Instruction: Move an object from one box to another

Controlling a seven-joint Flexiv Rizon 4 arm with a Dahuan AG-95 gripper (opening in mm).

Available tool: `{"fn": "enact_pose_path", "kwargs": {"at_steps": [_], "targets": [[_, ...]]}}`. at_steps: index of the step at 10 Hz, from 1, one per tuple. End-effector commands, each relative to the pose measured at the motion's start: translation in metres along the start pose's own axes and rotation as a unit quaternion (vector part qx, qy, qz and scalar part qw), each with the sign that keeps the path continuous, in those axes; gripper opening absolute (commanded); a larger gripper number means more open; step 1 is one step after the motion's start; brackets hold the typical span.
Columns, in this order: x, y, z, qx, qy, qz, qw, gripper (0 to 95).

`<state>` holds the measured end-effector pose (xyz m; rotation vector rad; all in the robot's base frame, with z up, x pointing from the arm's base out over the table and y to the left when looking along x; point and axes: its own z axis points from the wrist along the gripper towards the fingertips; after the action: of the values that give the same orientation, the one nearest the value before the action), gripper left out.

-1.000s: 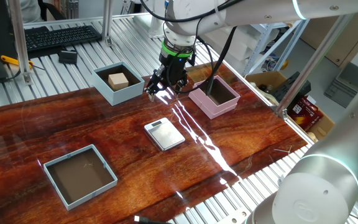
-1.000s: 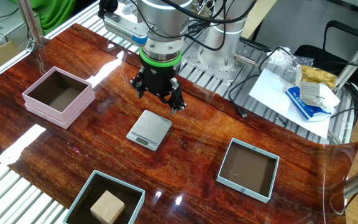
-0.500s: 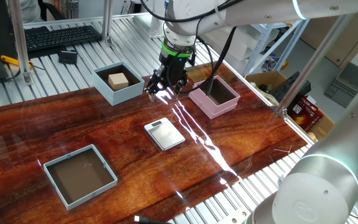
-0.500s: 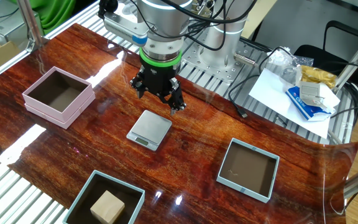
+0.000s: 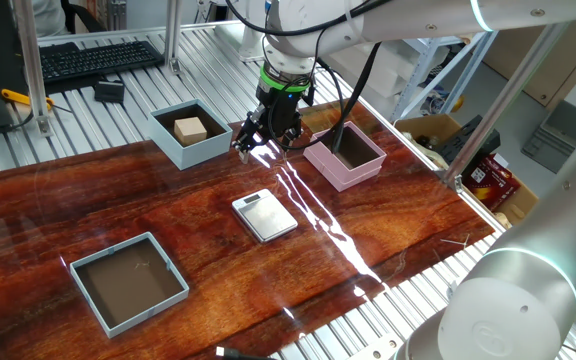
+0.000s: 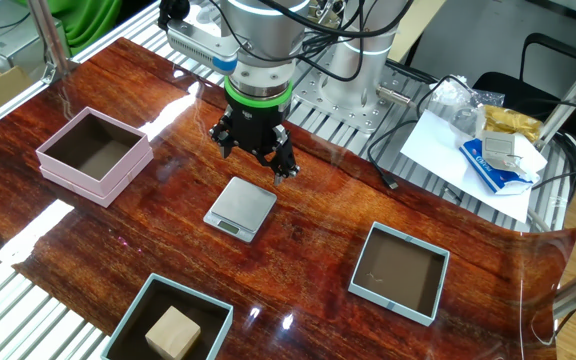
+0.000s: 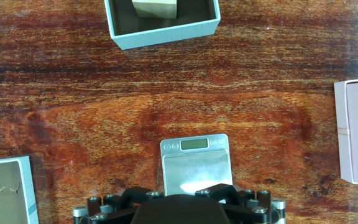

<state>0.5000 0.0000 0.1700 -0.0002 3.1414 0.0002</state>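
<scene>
The small tan wooden cube (image 5: 191,128) sits inside the pale blue box (image 5: 204,152) at the back left; both also show in the other fixed view, cube (image 6: 173,332) and box (image 6: 182,290), and at the top of the hand view, cube (image 7: 155,7) and box (image 7: 166,36). The pink box (image 5: 344,172) stands empty to the right and shows in the other views (image 6: 88,180) (image 7: 353,130). My gripper (image 5: 260,140) hangs above the table between the two boxes, over the far edge of the silver scale (image 5: 265,215), fingers spread and empty (image 6: 255,160). In the hand view its black base and spread fingers show.
A flat silver scale (image 6: 240,207) (image 7: 194,165) lies just below the gripper. A wider, shallow blue-grey tray-like box (image 5: 113,250) (image 6: 392,303) (image 7: 27,186) stands empty at the front left. A keyboard (image 5: 98,55) lies beyond the table.
</scene>
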Motion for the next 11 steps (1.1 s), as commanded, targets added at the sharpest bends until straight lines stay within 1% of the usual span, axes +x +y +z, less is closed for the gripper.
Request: {"fn": "enact_pose_path", "kwargs": {"at_steps": [1, 2, 9, 11], "targets": [[0.0000, 0.0000, 0.0000, 0.000, -0.032, 0.028, 0.9991, 0.0], [0.0000, 0.0000, 0.0001, -0.002, -0.032, 0.029, 0.9991, 0.0], [-0.0003, 0.0002, 0.0006, -0.001, -0.031, 0.030, 0.9991, 0.0], [-0.0004, 0.0003, 0.0008, -0.001, -0.028, 0.029, 0.9992, 0.0]]}}
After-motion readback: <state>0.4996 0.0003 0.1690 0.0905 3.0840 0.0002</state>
